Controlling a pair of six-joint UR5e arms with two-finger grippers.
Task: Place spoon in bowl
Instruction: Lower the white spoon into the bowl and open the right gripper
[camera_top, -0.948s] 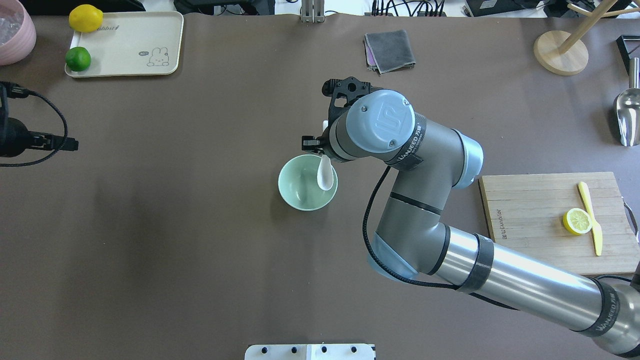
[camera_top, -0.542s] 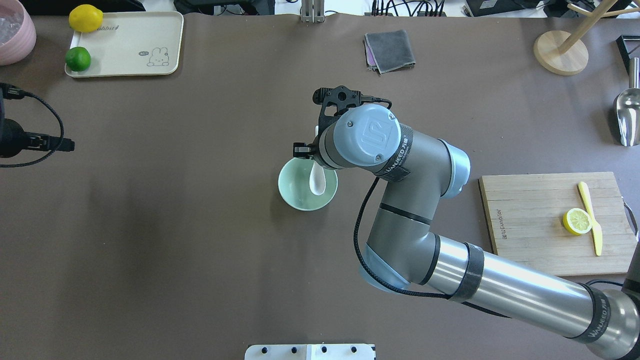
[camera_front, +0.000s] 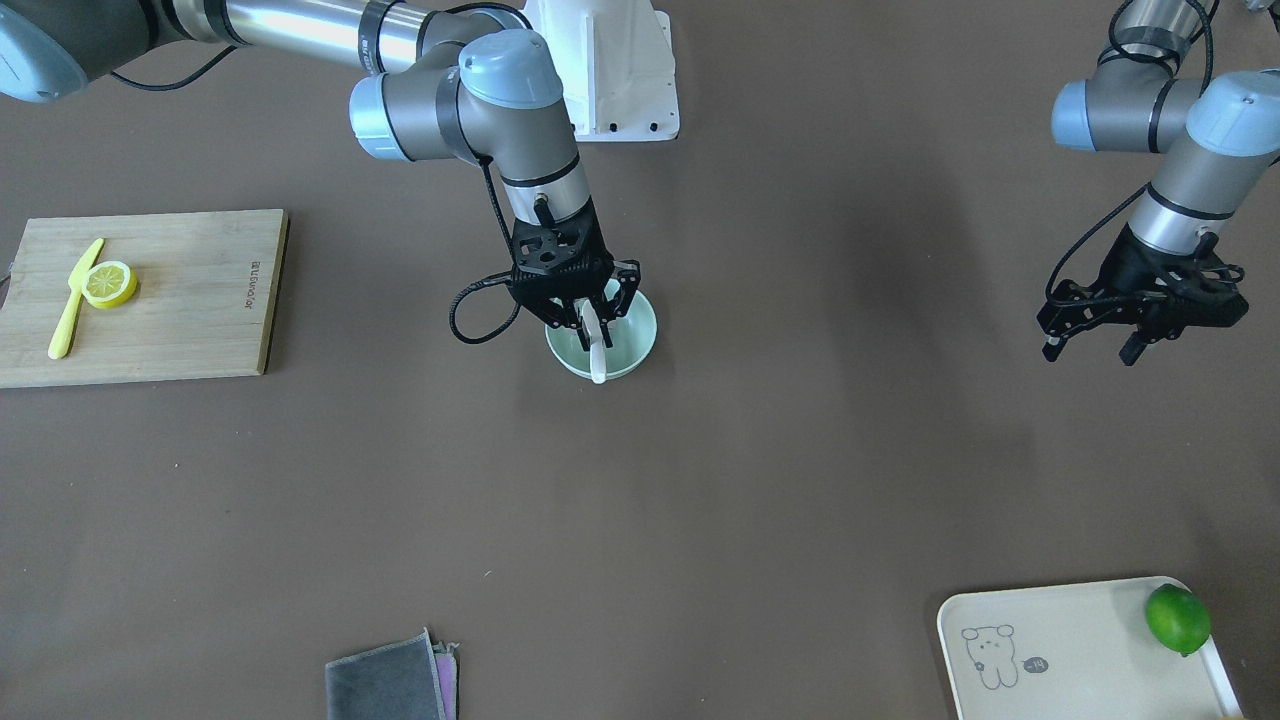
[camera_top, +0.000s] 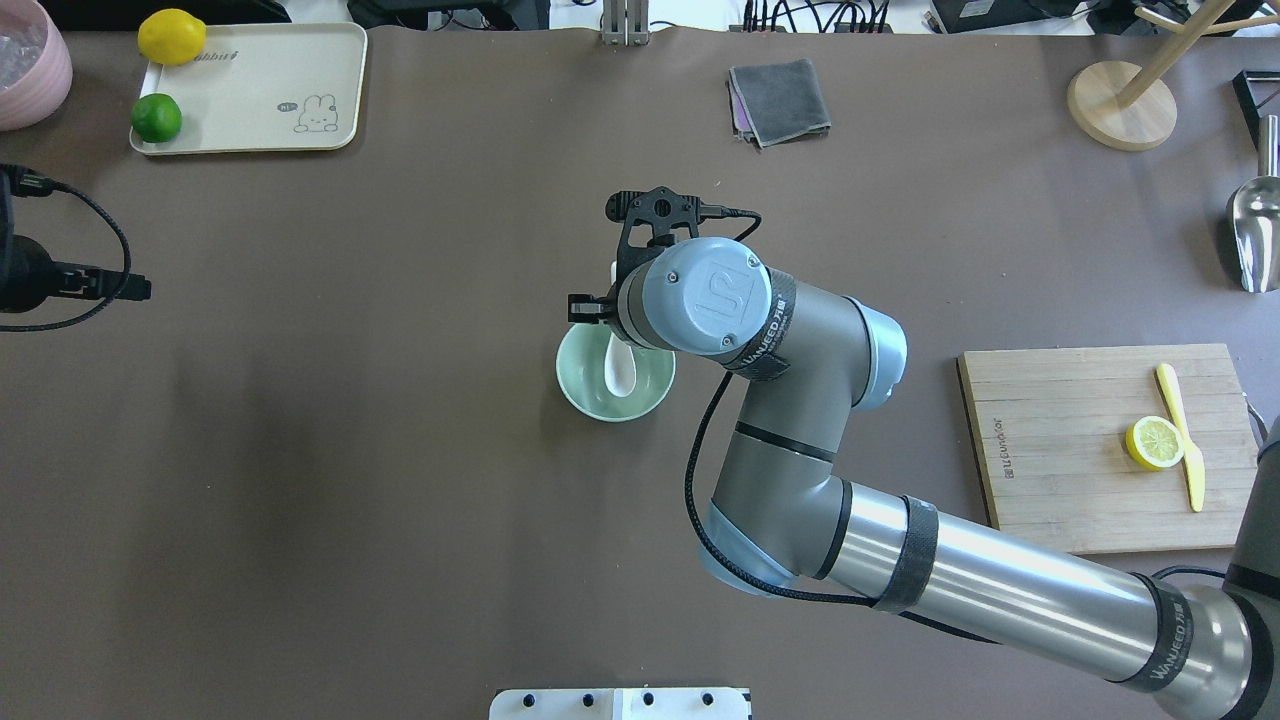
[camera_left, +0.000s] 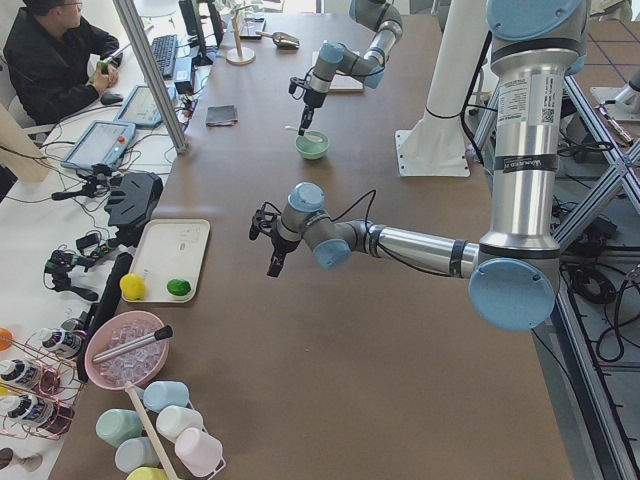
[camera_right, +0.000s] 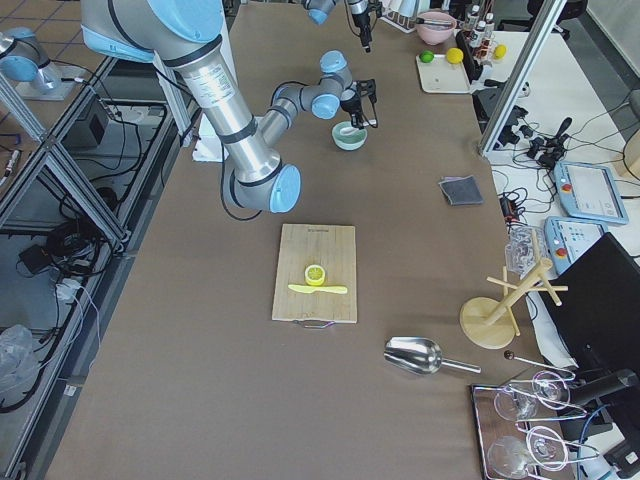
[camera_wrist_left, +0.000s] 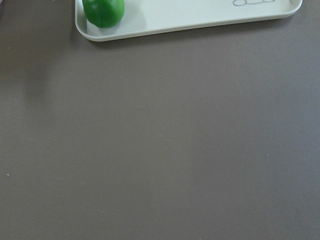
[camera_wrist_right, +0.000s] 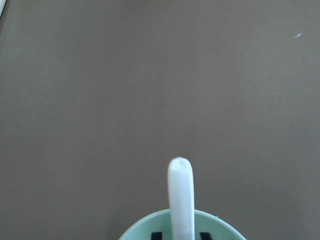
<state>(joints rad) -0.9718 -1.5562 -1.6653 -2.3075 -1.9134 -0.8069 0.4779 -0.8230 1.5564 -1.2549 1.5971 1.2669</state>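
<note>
The pale mint-green bowl (camera_top: 588, 395) stands mid-table, also in the front view (camera_front: 637, 338). The white spoon (camera_top: 620, 372) tilts with its scoop down inside the bowl and its handle up toward the far side (camera_front: 597, 355). My right gripper (camera_front: 592, 315) hovers over the bowl's far rim, opening around the spoon's middle. In the right wrist view the handle (camera_wrist_right: 180, 195) points forward over the bowl's rim (camera_wrist_right: 135, 232). My left gripper (camera_front: 1090, 352) is open and empty, far off near the table's left side.
A cream tray (camera_top: 250, 90) with a lime (camera_top: 156, 118) and lemon (camera_top: 171, 37) lies far left. A grey cloth (camera_top: 780, 100) lies at the back. A cutting board (camera_top: 1080, 470) with a lemon half (camera_top: 1154, 442) and yellow knife (camera_top: 1180, 435) lies right.
My right gripper has moved left with the spoon. The scoop has shifted from the bowl's right rim to its middle. The left arm has hardly moved.
</note>
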